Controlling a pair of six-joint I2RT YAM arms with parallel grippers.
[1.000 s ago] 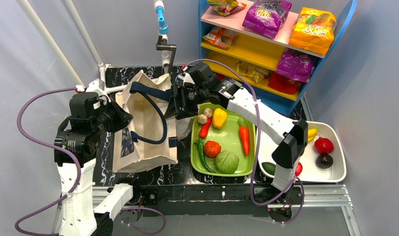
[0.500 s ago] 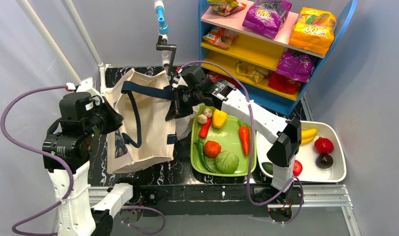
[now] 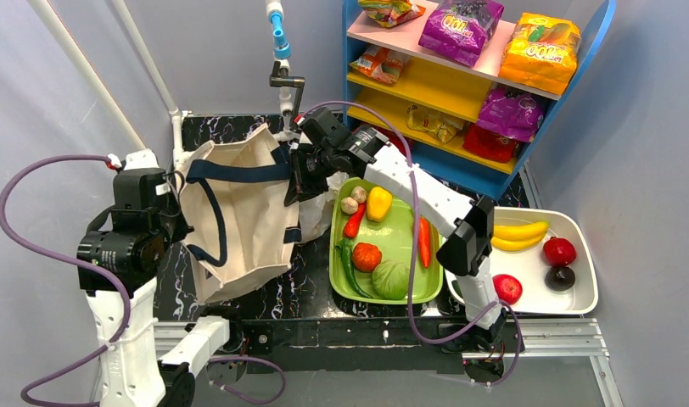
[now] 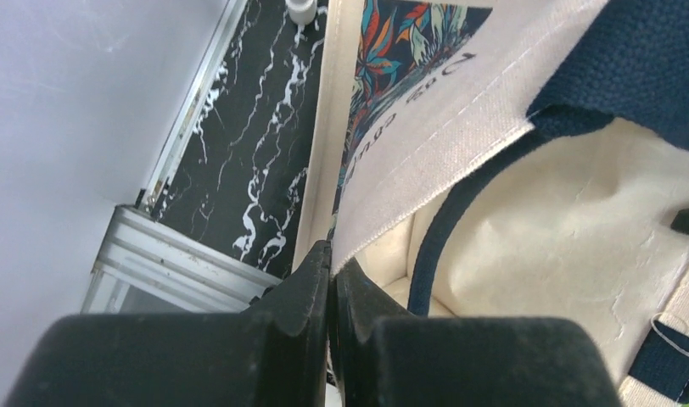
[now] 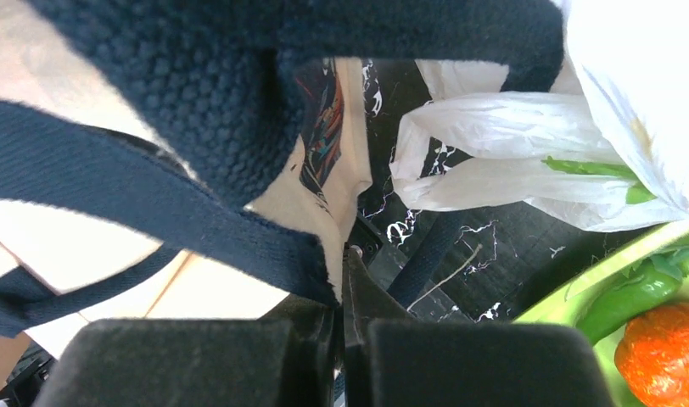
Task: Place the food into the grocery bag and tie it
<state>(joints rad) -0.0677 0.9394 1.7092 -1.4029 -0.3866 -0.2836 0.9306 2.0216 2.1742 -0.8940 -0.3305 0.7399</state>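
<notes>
A cream canvas tote (image 3: 239,212) with navy handles hangs between my grippers, mouth spread. My left gripper (image 3: 180,225) (image 4: 331,254) is shut on the tote's left rim (image 4: 426,144). My right gripper (image 3: 292,188) (image 5: 341,263) is shut on the right rim, next to a navy handle (image 5: 154,203). The white plastic grocery bag (image 3: 317,212) (image 5: 511,161) lies crumpled between tote and green tray. Food: bananas (image 3: 518,231) in the white tray, and a purple packet (image 3: 462,27) and an orange-yellow packet (image 3: 540,51) on the top shelf.
A green tray (image 3: 400,229) of vegetables sits right of the bags. A white tray (image 3: 579,305) at the far right holds several fruit pieces. A blue shelf unit (image 3: 494,174) with more packets stands at the back right. A white pipe with a blue fitting rises behind the tote.
My right gripper has shut on the tote's right rim. My left arm has pulled its rim to the left, spreading the tote's mouth wider.
</notes>
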